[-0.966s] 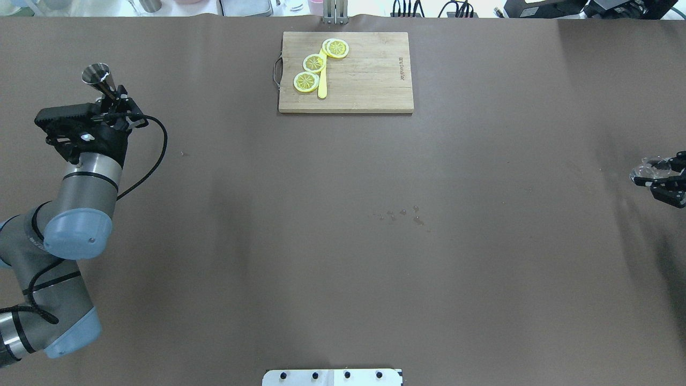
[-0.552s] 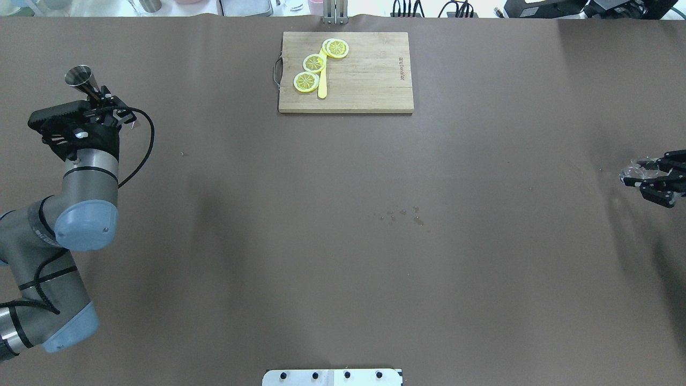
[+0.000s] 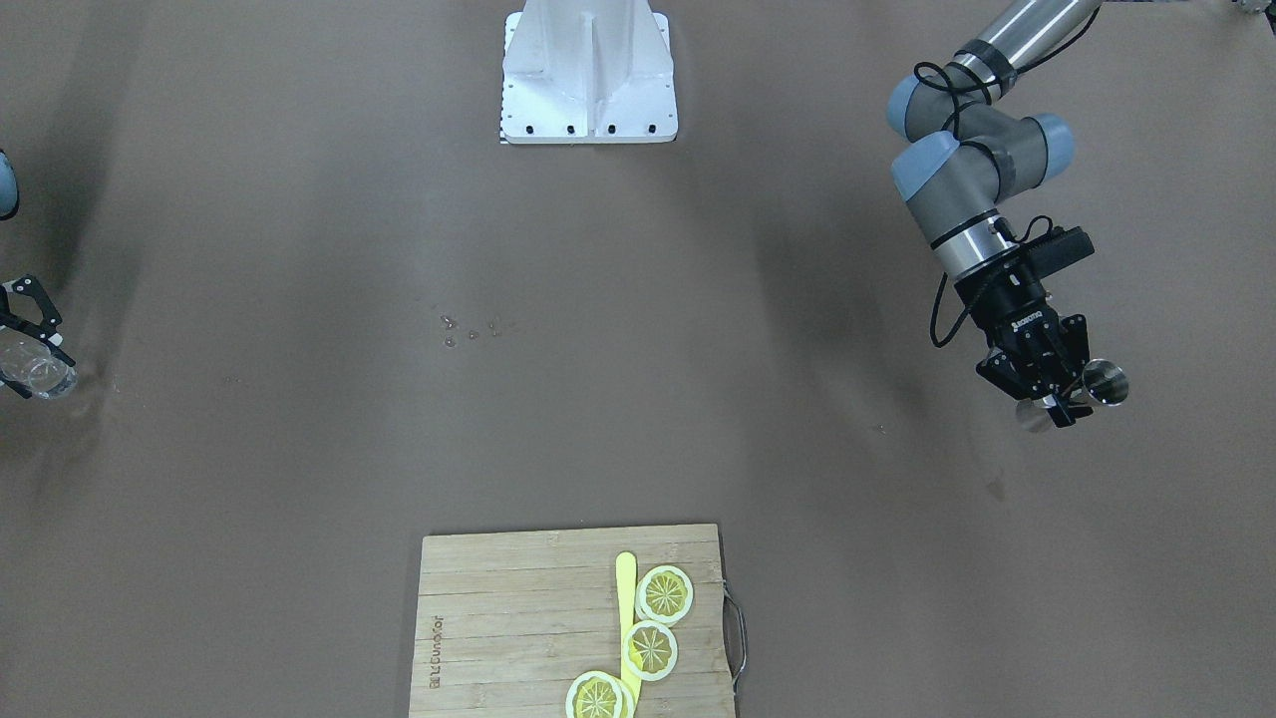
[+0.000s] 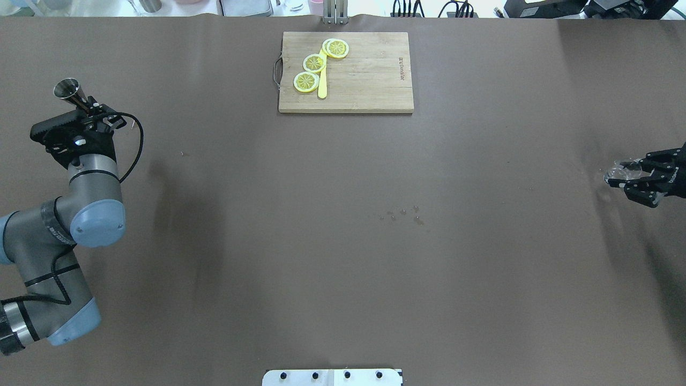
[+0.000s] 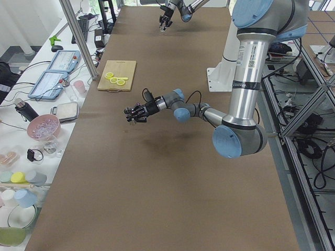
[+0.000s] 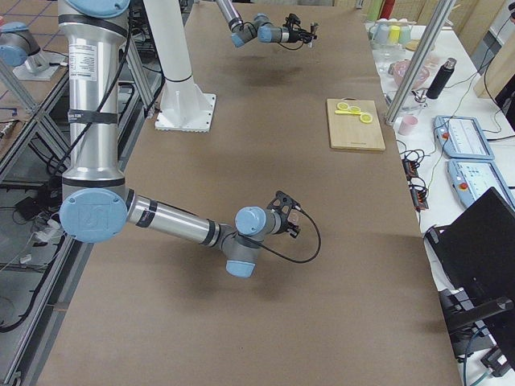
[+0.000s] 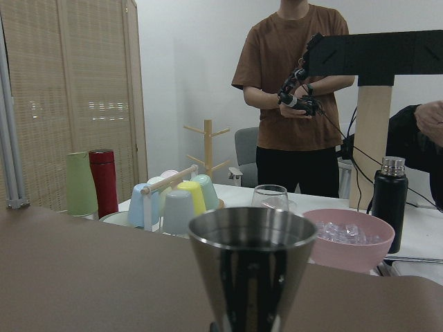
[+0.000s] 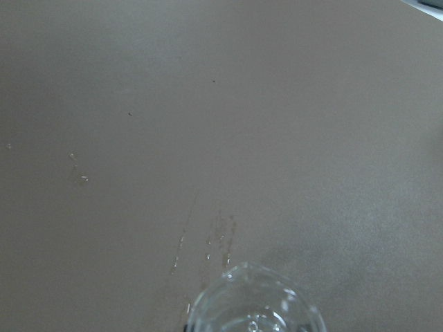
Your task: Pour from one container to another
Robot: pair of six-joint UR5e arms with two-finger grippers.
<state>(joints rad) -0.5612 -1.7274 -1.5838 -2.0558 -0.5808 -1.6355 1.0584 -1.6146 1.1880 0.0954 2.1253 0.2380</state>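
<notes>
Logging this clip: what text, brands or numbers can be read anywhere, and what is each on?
"ROBOTIQ": white lettering on the black body of the left gripper, front-facing view.
Engraved brand mark by one short edge of the wooden cutting board: too small to read.
Print on the grey left arm: too small to read.
No other text is legible.

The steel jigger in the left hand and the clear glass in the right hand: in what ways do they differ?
The steel jigger is opaque and mirror-bright; the clear glass is transparent, and the brown table shows through it. The jigger is held by the left hand near the table's left end; the glass by the right hand near its right end. Both have a round open mouth and are gripped, not standing free.
</notes>
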